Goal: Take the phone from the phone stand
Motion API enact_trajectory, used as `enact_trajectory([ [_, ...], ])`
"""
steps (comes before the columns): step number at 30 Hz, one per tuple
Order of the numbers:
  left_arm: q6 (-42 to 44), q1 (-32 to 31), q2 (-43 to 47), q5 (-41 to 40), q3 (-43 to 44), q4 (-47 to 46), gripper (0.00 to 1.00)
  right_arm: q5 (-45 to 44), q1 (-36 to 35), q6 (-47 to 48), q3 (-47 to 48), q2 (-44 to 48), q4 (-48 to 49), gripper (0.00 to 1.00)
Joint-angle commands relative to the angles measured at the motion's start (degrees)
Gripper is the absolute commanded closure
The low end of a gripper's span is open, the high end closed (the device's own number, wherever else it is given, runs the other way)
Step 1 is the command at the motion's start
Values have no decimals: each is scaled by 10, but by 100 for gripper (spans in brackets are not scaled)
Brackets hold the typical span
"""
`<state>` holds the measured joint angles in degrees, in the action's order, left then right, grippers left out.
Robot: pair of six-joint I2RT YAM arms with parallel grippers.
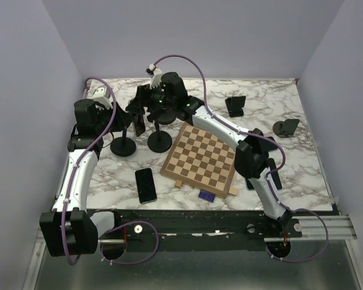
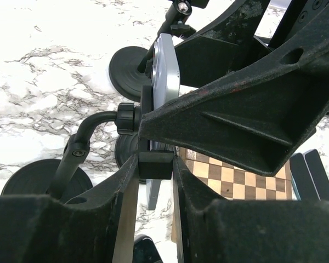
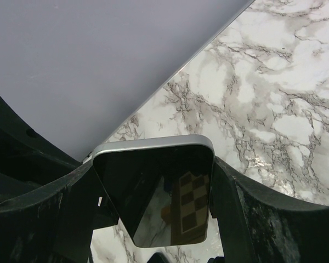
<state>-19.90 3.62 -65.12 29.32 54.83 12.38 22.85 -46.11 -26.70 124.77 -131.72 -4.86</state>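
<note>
The phone (image 3: 159, 186), silver-edged with a dark screen, stands upright in the clamp of a black phone stand (image 2: 93, 131). The stand's round base (image 1: 123, 146) rests on the marble table. My right gripper (image 3: 156, 203) reaches over from the right and is shut on the phone's two long edges. The phone's silver edge (image 2: 169, 66) also shows in the left wrist view, above the stand's black clamp block (image 2: 155, 164). My left gripper (image 2: 155, 170) is shut on that block, one finger on each side. In the top view both grippers crowd together at the stand (image 1: 138, 118).
A second black stand (image 1: 160, 141) is just right of the first. Another phone (image 1: 146, 185) lies flat near the front edge. A wooden chessboard (image 1: 202, 157) fills the middle. Two small black holders (image 1: 235, 106) (image 1: 285, 127) sit at the back right. Walls close three sides.
</note>
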Motion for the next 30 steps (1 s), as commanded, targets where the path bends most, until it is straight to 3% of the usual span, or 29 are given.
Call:
enact_trajectory([
  [1,5,-5,-3,7,-4,-8,66,-9,-3,-28,27,-5,14,99],
  [5,6,-7,-2,7,-6,-7,56,-3,-3,-33,29,-5,20,99],
  [20,3,-12,-9,10,-10,-5,61,-5,-3,-39,32,-5,25,99],
  [24,-1,-12,-14,12,-10,-5,68,-8,-3,-39,32,-4,25,99],
  [30,12,-12,-14,7,-16,3,100,-2,-2,-10,25,-1,24,99],
])
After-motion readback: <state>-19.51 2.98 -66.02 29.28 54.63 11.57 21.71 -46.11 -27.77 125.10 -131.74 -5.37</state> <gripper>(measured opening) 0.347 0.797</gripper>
